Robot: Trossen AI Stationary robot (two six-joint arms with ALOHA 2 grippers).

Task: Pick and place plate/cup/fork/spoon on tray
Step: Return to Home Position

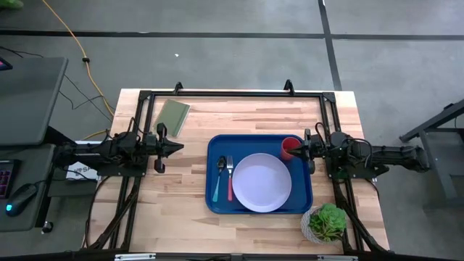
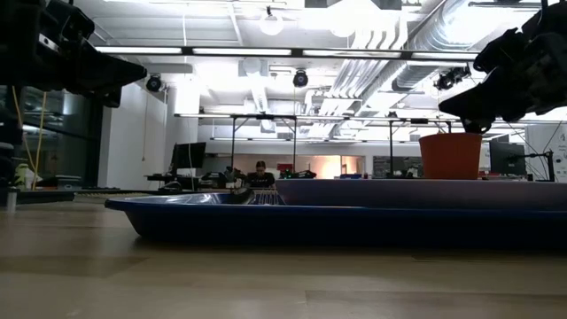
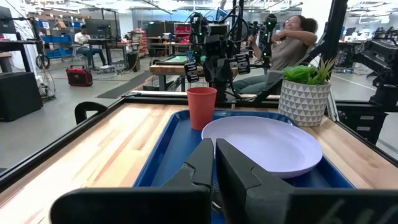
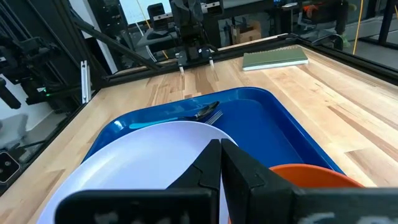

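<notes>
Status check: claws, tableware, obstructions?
Left claw shut, empty, left of tray. Right claw shut, empty, beside cup. Plate, fork, spoon, cup all on tray. Nothing blocking.

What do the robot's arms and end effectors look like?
The left arm and right arm are dark, slim and jointed, with black cables looped alongside. The left end effector and right end effector each carry two black wedge-shaped fingers tapering to narrow tips.

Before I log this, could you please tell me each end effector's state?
Left end effector: closed, empty.
Right end effector: closed, empty.
</notes>
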